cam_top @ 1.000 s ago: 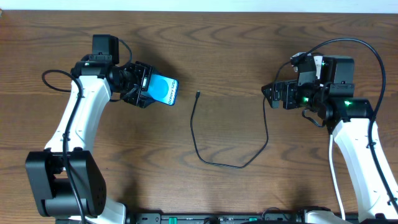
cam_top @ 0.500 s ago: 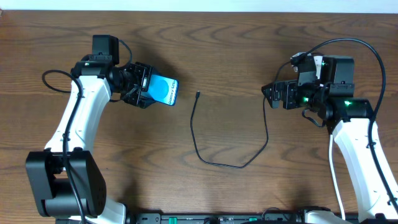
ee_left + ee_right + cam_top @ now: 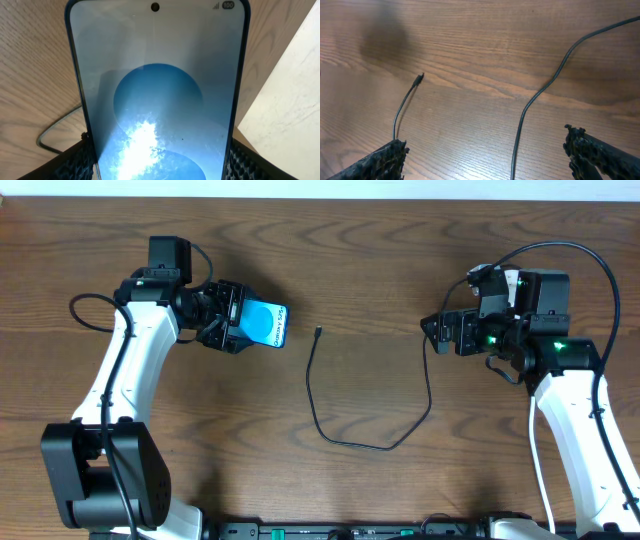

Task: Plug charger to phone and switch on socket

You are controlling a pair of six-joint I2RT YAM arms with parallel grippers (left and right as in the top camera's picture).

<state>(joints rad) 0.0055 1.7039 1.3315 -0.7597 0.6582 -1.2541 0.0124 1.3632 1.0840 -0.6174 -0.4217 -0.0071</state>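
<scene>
My left gripper (image 3: pixel 240 326) is shut on the phone (image 3: pixel 268 324), gripping its long edges and holding it at the left of the table. In the left wrist view the phone's blue screen (image 3: pixel 157 90) fills the frame between my left gripper's fingers (image 3: pixel 157 162). The charger, a thin black cable (image 3: pixel 350 443), lies in a loop mid-table, its plug tip (image 3: pixel 317 332) free just right of the phone. My right gripper (image 3: pixel 437 332) is open and empty above the cable's other end. In the right wrist view the cable (image 3: pixel 540 95) runs between my right gripper's fingers (image 3: pixel 490 160), with the plug tip (image 3: pixel 420 77) ahead. The socket is out of view.
The wooden table (image 3: pixel 380 260) carries nothing else that I can see. A pale white surface (image 3: pixel 285 110) shows at the right of the left wrist view. Each arm's own black wiring loops near its wrist.
The phone is still held in my left gripper and has barely moved. The right arm and the cable have not moved.
</scene>
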